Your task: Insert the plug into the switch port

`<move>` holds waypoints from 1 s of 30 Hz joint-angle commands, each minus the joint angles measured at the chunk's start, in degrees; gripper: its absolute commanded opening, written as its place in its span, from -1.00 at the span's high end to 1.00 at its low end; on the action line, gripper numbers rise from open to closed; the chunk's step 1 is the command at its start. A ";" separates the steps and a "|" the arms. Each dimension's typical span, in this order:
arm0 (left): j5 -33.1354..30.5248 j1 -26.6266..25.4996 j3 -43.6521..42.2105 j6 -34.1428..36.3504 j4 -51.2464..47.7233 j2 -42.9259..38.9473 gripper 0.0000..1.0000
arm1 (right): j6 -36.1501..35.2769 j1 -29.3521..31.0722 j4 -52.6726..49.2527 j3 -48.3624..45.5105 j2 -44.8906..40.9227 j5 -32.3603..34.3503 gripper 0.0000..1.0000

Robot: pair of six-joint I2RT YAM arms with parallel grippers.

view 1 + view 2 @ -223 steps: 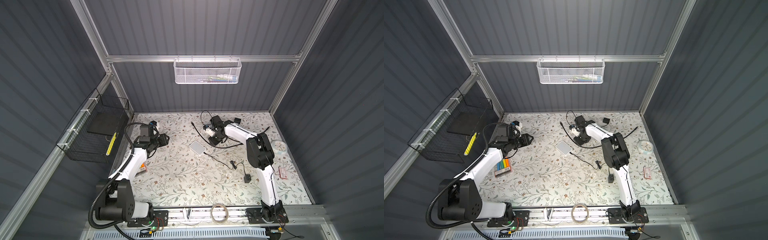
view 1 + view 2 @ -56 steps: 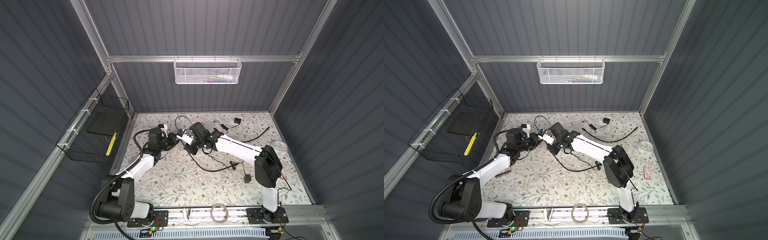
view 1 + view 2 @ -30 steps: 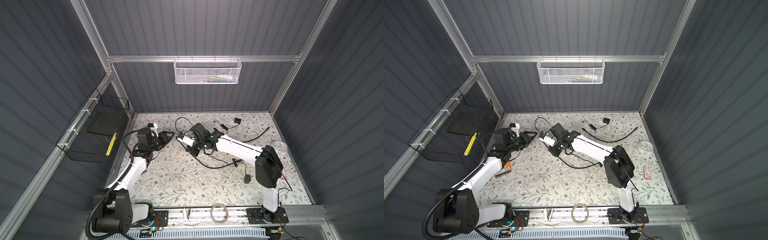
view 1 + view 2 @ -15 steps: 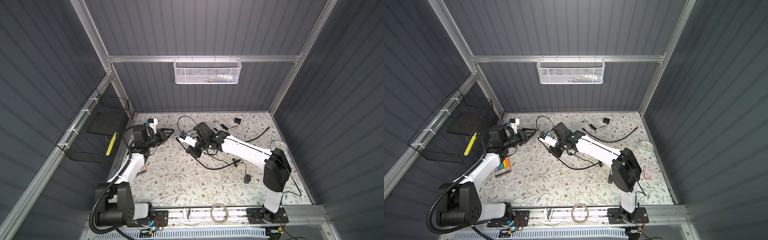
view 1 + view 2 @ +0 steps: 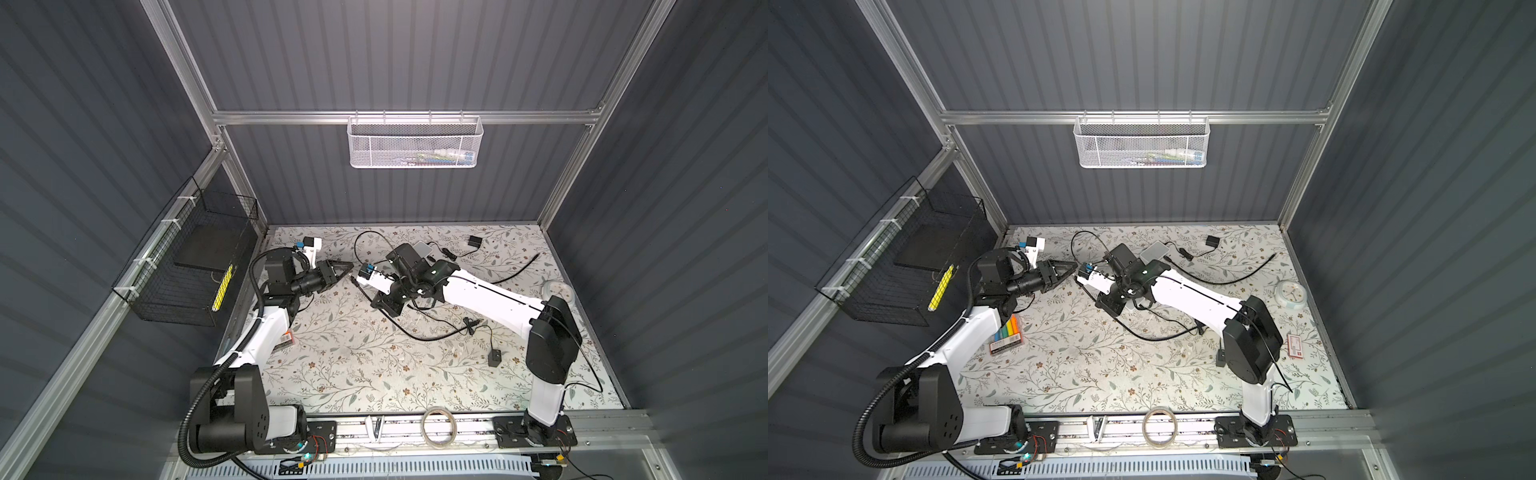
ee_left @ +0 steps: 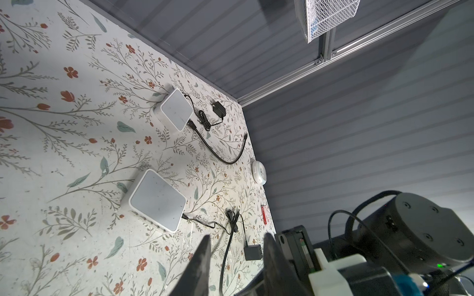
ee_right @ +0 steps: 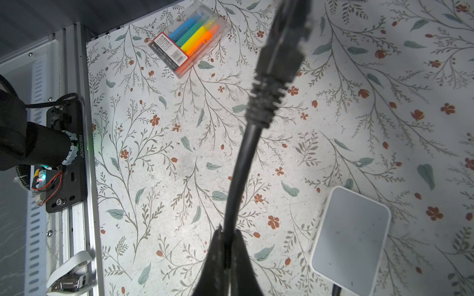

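My right gripper (image 7: pixel 227 235) is shut on a black cable, and the cable's plug (image 7: pixel 279 59) sticks out well beyond the fingertips, above the table. In both top views that plug (image 5: pixel 353 280) hangs just off the tips of my left gripper (image 5: pixel 347 266). The left gripper (image 6: pixel 237 241) has its jaws apart with nothing between them. Two white square switches show in the left wrist view, a nearer one (image 6: pixel 157 200) and a farther one (image 6: pixel 177 110). The right wrist view shows one switch (image 7: pixel 351 238) beside the gripper. In both top views the right arm hides the nearer switch.
A pack of highlighters (image 5: pixel 1005 334) lies by the left arm. A black power adapter (image 5: pixel 494 357), a round white clock (image 5: pixel 557 289) and loose black leads lie on the right side. A tape roll (image 5: pixel 436 422) sits on the front rail, and a black wire basket (image 5: pixel 187 257) hangs on the left wall.
The left arm has lifted, and its jaws have narrowed. The right gripper keeps the cable and has lifted and moved left.
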 commanded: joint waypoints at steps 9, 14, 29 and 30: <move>3.26 -0.39 0.97 2.58 -1.46 0.23 0.57 | -0.73 -0.25 -1.51 3.34 2.19 -0.73 1.00; 3.54 -0.31 1.29 3.25 -2.49 0.31 0.65 | -0.70 -0.68 -1.71 3.49 2.17 -0.56 1.00; 2.95 -0.37 1.79 4.68 -5.41 0.31 1.00 | -0.52 -1.32 -1.54 3.39 1.74 1.64 0.88; 2.91 -0.34 1.77 4.66 -5.42 0.31 1.00 | -0.44 -1.40 -1.45 3.19 1.63 3.85 0.88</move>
